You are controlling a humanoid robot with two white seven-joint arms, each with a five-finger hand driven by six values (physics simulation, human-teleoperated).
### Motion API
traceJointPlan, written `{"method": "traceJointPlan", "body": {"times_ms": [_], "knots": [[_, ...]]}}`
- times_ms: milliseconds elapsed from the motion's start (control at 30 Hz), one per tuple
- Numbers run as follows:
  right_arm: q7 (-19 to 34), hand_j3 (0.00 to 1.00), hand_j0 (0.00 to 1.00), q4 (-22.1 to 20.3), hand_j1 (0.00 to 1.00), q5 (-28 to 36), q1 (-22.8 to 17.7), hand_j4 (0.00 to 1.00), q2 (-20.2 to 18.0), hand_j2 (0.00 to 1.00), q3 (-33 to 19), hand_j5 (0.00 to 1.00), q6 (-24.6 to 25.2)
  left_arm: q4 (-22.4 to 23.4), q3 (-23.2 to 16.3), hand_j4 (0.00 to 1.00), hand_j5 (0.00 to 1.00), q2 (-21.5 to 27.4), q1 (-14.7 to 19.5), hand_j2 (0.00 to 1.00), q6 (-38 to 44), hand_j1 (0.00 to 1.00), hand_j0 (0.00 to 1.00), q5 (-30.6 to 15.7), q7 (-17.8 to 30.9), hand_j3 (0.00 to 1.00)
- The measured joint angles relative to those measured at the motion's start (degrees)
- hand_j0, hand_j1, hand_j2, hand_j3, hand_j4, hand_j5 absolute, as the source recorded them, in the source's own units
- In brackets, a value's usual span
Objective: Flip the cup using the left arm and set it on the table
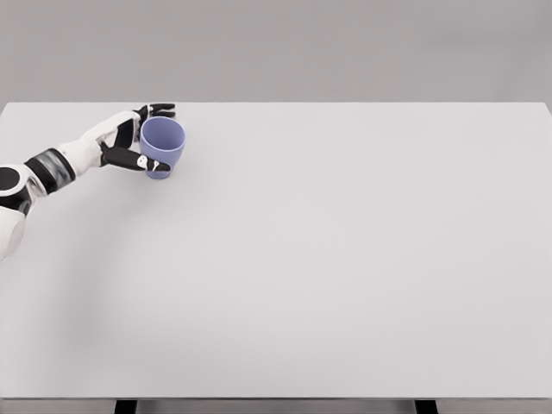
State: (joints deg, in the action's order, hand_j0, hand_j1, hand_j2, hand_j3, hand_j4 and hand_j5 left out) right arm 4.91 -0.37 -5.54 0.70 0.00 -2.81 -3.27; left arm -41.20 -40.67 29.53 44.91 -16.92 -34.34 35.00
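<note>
Matt blue plastic-looking cup, smooth matt white table, glossy white-and-black left hand.

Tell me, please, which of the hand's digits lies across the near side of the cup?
The thumb crosses the blue cup's near wall; the left hand's other fingers wrap the far side.

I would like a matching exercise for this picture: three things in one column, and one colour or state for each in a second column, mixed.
Things:
1. cup
2. left hand
3. table

Descriptions:
A. pale grey, wide surface
B. blue-violet, upright with its opening up
C. white and black, fingers around an object

Pairs: 1-B, 2-C, 3-A
</note>
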Motion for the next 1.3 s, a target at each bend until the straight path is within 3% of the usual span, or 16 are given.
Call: {"method": "traceJointPlan", "body": {"times_ms": [667, 933, 1033, 1200, 1300], "knots": [[0.0, 1.00, 1.00, 0.0, 1.00, 0.0, 0.0, 1.00, 0.0, 1.00, 0.0, 1.00, 0.0, -2.6, 0.2, 1.00, 1.00, 7.2, 0.0, 1.00, -2.6, 1.00, 1.00, 0.0, 0.0, 1.00], [0.0, 1.00, 1.00, 0.0, 1.00, 0.0, 0.0, 1.00, 0.0, 1.00, 0.0, 1.00, 0.0, -2.6, 0.2, 1.00, 1.00, 7.9, -0.2, 1.00, -2.6, 1.00, 1.00, 0.2, 0.0, 1.00], [0.0, 1.00, 1.00, 0.0, 1.00, 0.0, 0.0, 1.00, 0.0, 1.00, 0.0, 1.00, 0.0, -2.9, 0.0, 1.00, 1.00, 10.7, -1.4, 1.00, -3.4, 1.00, 1.00, 0.5, 0.0, 1.00], [0.0, 1.00, 1.00, 0.0, 1.00, 0.0, 0.0, 1.00, 0.0, 1.00, 0.0, 1.00, 0.0, -3.9, -0.3, 1.00, 1.00, 18.6, -3.3, 1.00, -13.9, 1.00, 1.00, 11.1, 0.0, 1.00], [0.0, 1.00, 1.00, 0.0, 1.00, 0.0, 0.0, 1.00, 0.0, 1.00, 0.0, 1.00, 0.0, -4.2, -0.3, 1.00, 1.00, 20.9, -4.0, 1.00, -16.6, 1.00, 1.00, 14.2, 0.0, 1.00]]}}
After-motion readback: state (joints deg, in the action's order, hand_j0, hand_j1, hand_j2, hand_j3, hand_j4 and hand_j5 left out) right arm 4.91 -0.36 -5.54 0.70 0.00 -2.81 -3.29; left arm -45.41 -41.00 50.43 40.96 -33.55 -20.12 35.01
